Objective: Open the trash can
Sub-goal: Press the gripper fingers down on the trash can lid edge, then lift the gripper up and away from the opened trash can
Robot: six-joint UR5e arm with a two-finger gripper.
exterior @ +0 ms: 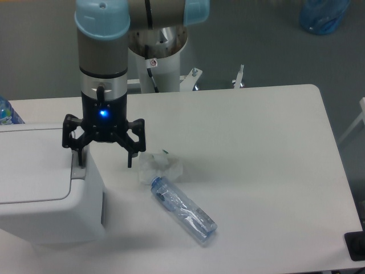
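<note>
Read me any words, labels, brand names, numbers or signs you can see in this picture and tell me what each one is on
No text can be read in this view.
Small round red-and-white sticker on the white robot pedestal: a sign, too small to read.
Label on the clear plastic water bottle lying on the white table: blurred, unreadable.
Large white plastic trash can and black end effector: no visible markings.
</note>
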